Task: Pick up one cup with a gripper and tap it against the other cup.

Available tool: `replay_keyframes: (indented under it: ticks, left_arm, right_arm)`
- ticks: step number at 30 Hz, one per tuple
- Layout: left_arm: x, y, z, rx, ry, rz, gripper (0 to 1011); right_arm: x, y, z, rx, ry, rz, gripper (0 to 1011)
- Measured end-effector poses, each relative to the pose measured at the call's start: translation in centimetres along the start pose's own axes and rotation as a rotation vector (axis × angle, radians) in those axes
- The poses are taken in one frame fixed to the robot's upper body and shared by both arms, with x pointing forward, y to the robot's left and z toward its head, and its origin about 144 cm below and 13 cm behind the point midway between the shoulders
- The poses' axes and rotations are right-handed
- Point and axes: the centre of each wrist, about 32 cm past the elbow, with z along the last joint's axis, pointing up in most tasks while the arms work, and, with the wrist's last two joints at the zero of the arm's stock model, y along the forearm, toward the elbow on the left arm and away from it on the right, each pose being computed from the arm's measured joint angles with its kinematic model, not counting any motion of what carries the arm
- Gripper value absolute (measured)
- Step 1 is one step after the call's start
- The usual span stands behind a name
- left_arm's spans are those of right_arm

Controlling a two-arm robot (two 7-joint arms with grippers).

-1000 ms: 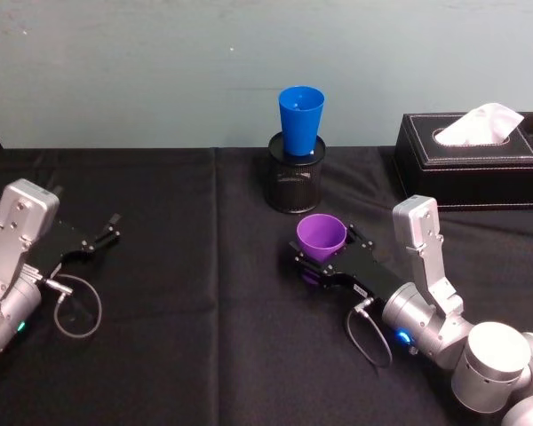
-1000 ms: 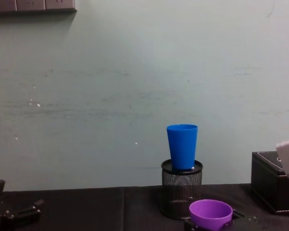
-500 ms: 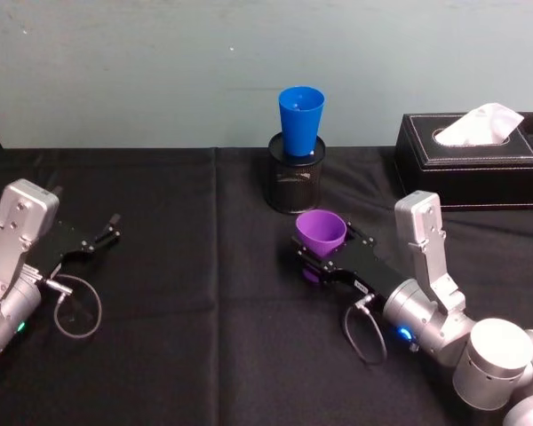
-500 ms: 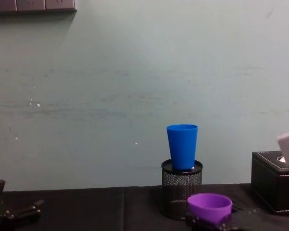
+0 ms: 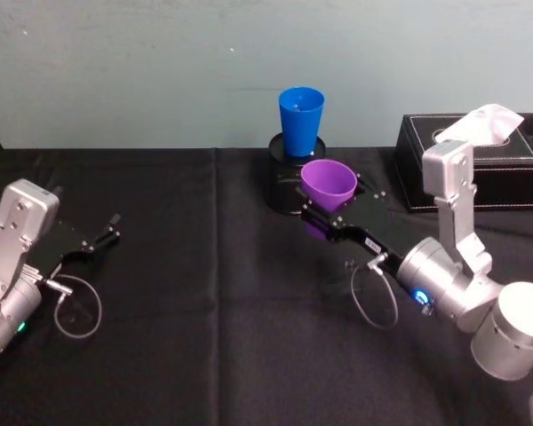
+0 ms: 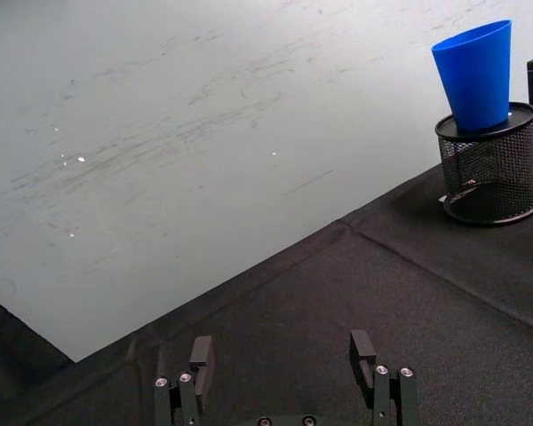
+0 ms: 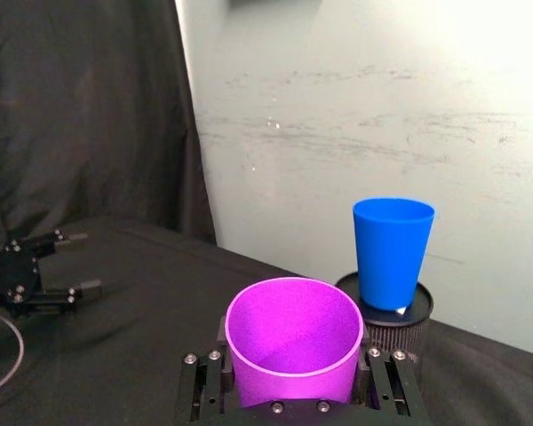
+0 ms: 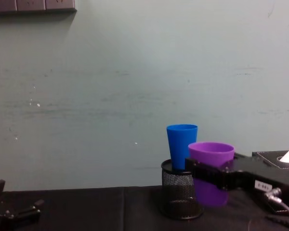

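The purple cup (image 5: 328, 184) (image 7: 292, 346) (image 8: 210, 171) hangs upright above the table with my right gripper (image 5: 334, 215) (image 7: 293, 395) (image 8: 209, 173) shut on its sides. Just beyond it stands the blue cup (image 5: 300, 120) (image 7: 392, 251) (image 8: 180, 146) (image 6: 475, 74), upright on top of a black mesh pen holder (image 5: 282, 191) (image 7: 401, 318) (image 8: 177, 196) (image 6: 488, 165). The two cups are close, with a small gap showing between them in the head view. My left gripper (image 5: 107, 233) (image 6: 286, 357) rests open at the table's left side, far from both cups.
A black tissue box (image 5: 515, 164) (image 8: 274, 161) with a white tissue sticking up stands at the back right, behind my right arm. A black cloth (image 5: 204, 293) covers the table, and a pale wall (image 5: 160, 71) rises right behind the pen holder.
My right gripper has lifted the purple cup off the table and raised it almost straight up. The left arm has not moved.
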Motion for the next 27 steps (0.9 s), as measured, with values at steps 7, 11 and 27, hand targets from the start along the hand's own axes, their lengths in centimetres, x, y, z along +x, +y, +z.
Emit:
replay_keyframes:
  ticks: [7, 11, 27]
  left_arm:
    - [0.00, 0.00, 0.00, 0.000, 0.000, 0.000, 1000]
    - [0.00, 0.00, 0.00, 0.000, 0.000, 0.000, 1000]
    - [0.00, 0.00, 0.00, 0.000, 0.000, 0.000, 1000]
  right_arm:
    - [0.14, 0.11, 0.68, -0.014, 0.006, 0.004, 731]
    - [0.10, 0.25, 0.63, -0.032, 0.010, 0.003, 731]
    - [0.09, 0.39, 0.53, -0.039, 0.012, -0.007, 731]
